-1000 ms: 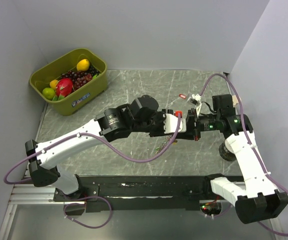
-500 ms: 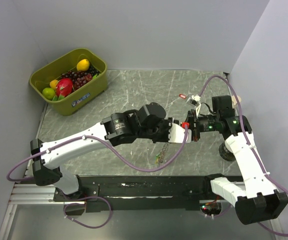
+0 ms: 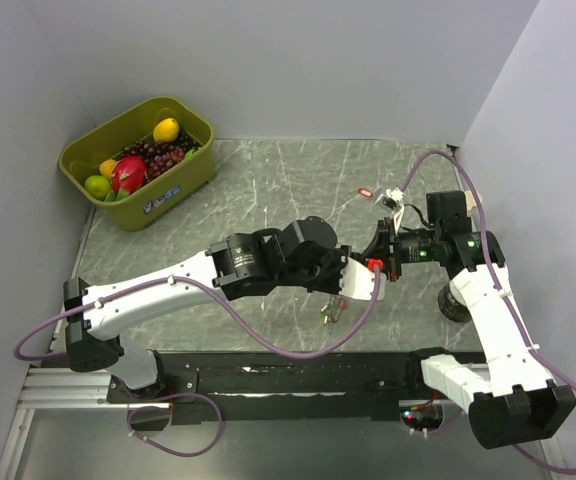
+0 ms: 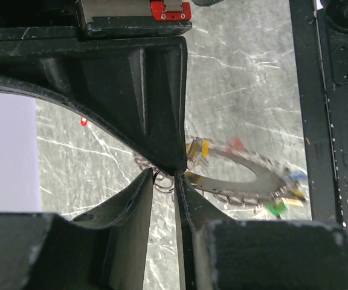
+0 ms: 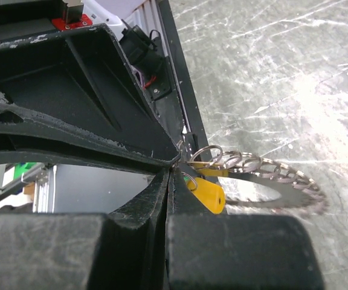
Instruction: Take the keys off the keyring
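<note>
Keyring [image 5: 289, 175] extends lengthwise from right pincer [image 5: 174, 162].

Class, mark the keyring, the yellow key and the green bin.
keyring [image 5: 283, 172], right wrist view, chain's upper arc.
yellow key [image 5: 205, 192], right wrist view, tag's middle.
green bin [image 3: 190, 177], top external view, front wall.

Grey marbled table [image 3: 268, 180], green bin [image 3: 193, 175] of fruit [image 3: 128, 173] at far-left corner, small red key [image 3: 365, 192] far right.

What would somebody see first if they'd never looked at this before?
Probably the green plastic tub of bright fruit in the far left corner. Then the white left arm and right arm meeting mid-table, with a silvery beaded chain loop of tiny coloured plastic tags dangling there.
</note>
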Controlling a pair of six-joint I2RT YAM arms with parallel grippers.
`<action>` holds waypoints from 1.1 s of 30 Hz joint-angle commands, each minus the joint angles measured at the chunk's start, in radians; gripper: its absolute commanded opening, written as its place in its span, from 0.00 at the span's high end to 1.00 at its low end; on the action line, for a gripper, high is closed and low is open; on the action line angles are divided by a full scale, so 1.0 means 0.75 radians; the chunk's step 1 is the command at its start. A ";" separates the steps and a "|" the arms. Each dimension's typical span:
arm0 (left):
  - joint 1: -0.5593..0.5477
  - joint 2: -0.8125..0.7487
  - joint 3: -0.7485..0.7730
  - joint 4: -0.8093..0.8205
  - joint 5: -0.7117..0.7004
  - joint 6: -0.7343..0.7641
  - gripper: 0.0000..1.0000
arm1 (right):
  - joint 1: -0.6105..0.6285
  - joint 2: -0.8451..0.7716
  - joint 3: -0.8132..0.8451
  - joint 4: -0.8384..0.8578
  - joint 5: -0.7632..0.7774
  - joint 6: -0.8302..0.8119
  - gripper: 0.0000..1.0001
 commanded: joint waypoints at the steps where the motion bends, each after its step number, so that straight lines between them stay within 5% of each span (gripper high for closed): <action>1: -0.019 -0.015 -0.041 0.020 -0.079 0.025 0.74 | -0.013 -0.034 0.020 0.024 -0.105 0.002 1.00; 33: -0.017 -0.038 -0.004 -0.006 -0.079 0.030 0.73 | -0.017 -0.026 0.041 -0.088 -0.124 -0.129 1.00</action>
